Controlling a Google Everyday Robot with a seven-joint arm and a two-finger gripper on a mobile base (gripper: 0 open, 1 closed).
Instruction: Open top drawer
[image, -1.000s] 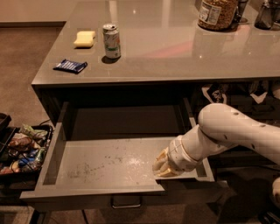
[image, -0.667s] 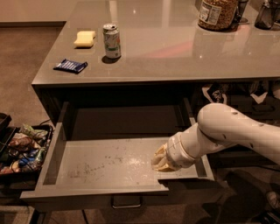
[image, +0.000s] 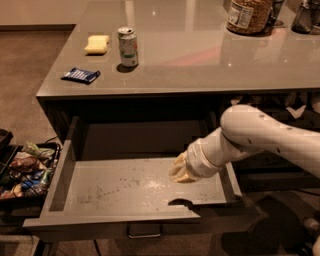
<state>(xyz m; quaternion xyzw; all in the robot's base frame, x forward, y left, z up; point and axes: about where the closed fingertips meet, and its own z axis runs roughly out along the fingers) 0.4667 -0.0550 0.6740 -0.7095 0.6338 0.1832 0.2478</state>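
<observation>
The top drawer (image: 115, 215) stands pulled far out below the grey counter. Its pale scuffed floor (image: 125, 187) is bare, and its small metal pull (image: 144, 231) shows at the bottom centre of the front panel. My gripper (image: 179, 170) hangs just above the right part of the drawer floor, inside the drawer, at the end of my white arm (image: 260, 135), which comes in from the right. It holds nothing that I can see.
On the counter (image: 200, 55) stand a soda can (image: 128, 46), a yellow sponge (image: 97, 44), a blue packet (image: 80, 75) and a jar (image: 248, 15) at the back right. A bin of snack packets (image: 27, 170) sits on the floor at left.
My gripper has moved a little up and to the left inside the drawer. The drawer itself has not visibly moved.
</observation>
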